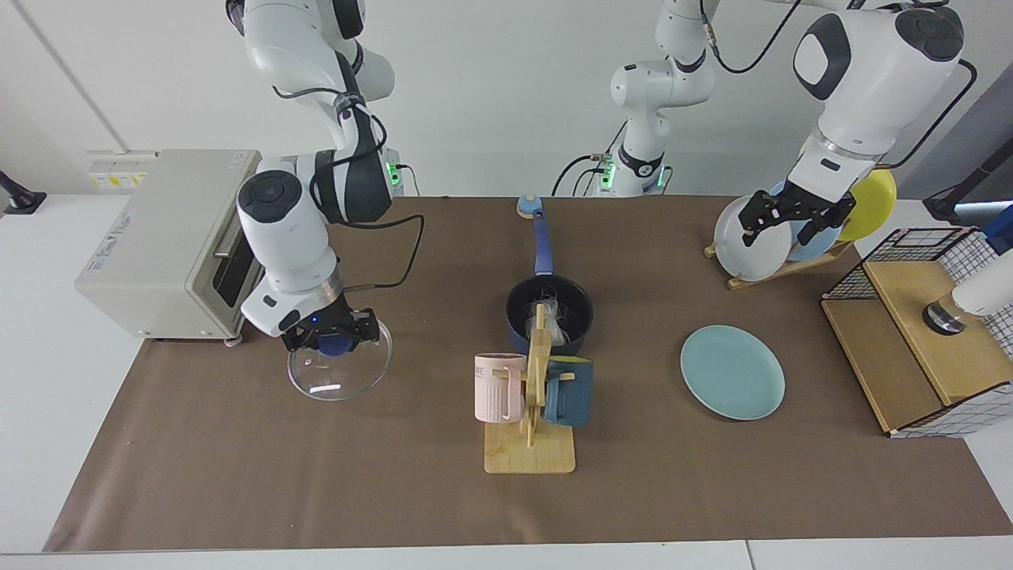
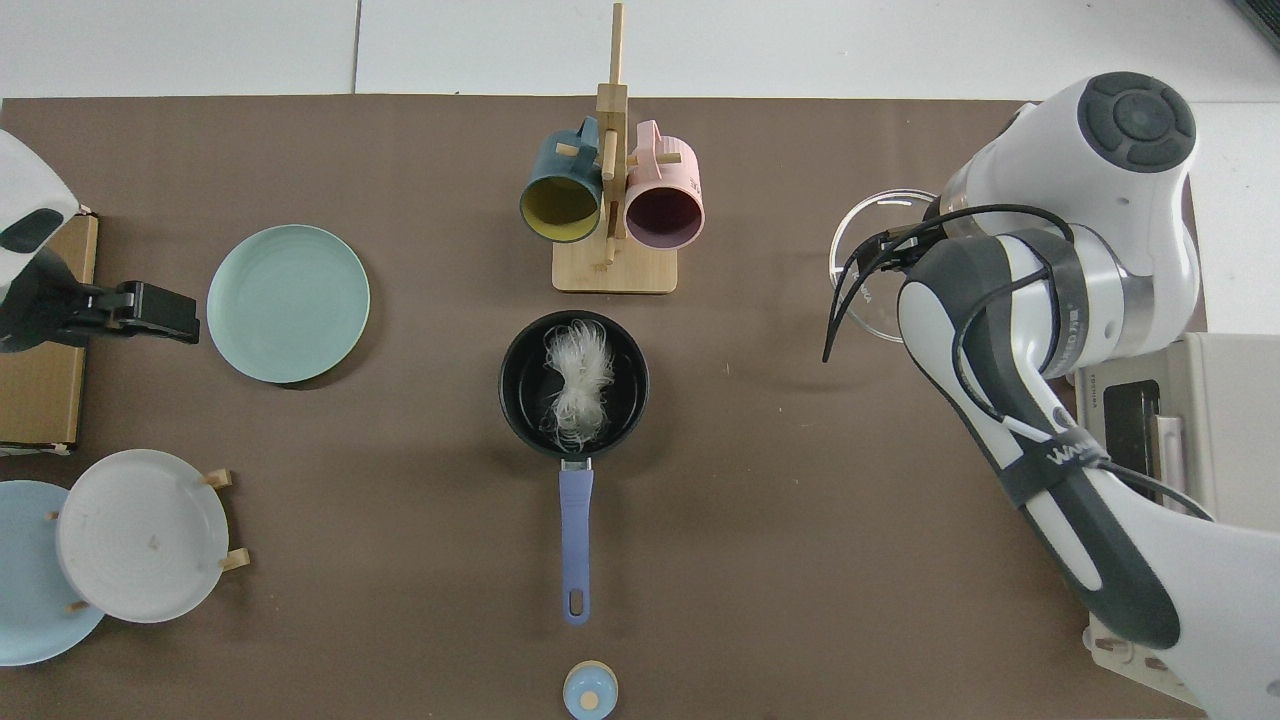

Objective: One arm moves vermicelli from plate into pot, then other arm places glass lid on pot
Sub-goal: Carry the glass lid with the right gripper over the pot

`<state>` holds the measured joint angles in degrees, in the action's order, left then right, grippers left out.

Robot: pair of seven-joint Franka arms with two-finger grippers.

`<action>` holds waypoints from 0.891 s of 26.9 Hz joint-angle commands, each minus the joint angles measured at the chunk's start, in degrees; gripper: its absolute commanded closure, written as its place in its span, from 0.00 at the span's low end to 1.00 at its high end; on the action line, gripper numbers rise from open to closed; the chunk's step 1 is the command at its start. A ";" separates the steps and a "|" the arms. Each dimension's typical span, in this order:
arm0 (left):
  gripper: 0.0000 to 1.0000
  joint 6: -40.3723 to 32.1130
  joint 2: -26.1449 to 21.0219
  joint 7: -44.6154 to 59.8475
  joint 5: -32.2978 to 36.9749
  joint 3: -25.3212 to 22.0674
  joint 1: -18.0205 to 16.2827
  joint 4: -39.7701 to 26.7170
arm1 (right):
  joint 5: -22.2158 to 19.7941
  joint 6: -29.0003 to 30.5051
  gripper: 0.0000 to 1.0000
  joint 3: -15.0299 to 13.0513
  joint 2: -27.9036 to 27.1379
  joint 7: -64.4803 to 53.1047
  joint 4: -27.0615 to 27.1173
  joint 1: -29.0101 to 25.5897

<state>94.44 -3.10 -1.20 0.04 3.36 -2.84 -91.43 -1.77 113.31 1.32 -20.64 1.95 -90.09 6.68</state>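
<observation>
A brown sheet [image 1: 237,491] covered the white bench [image 1: 47,317] under a plain pale wall. The pot [image 1: 549,310] sat mid-bench with the vermicelli [image 2: 578,385] inside, behind a wooden mug stand [image 1: 530,443]. The teal plate [image 1: 732,371] lay bare, well apart from the pot. The right end effector [image 1: 326,339], in front of the toaster oven [image 1: 170,237], pinched the blue knob of the glass lid [image 1: 340,372], which hung clear of the sheet. The left end effector [image 1: 794,212] hovered, fingers spread, high by the plate rack [image 1: 779,265], near a wire basket [image 1: 926,324].
</observation>
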 commanded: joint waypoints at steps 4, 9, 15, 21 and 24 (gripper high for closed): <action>0.00 -1.89 1.87 -0.65 -0.48 -0.81 1.17 -1.82 | 0.90 2.78 1.00 2.89 16.15 4.11 -20.46 -0.17; 0.00 -1.45 1.87 -0.65 -0.48 -0.72 1.17 -1.47 | 2.21 5.07 1.00 7.37 19.59 11.74 -25.30 -0.09; 0.00 -1.54 1.87 -0.65 -0.48 -0.72 0.99 -1.38 | 2.57 5.51 1.00 13.70 19.41 24.05 -24.34 -0.18; 0.00 -1.54 1.87 -0.65 -0.48 -0.72 0.99 -1.38 | 2.48 5.25 1.00 19.33 15.73 36.26 -18.99 0.26; 0.00 -1.54 1.87 -0.65 -0.48 -0.72 0.99 -1.29 | 1.34 4.73 1.00 21.52 12.13 40.49 -14.95 0.88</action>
<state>93.45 -2.70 -1.20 0.04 3.36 -2.42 -91.47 -0.11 118.08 20.06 -3.26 35.72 -111.57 7.45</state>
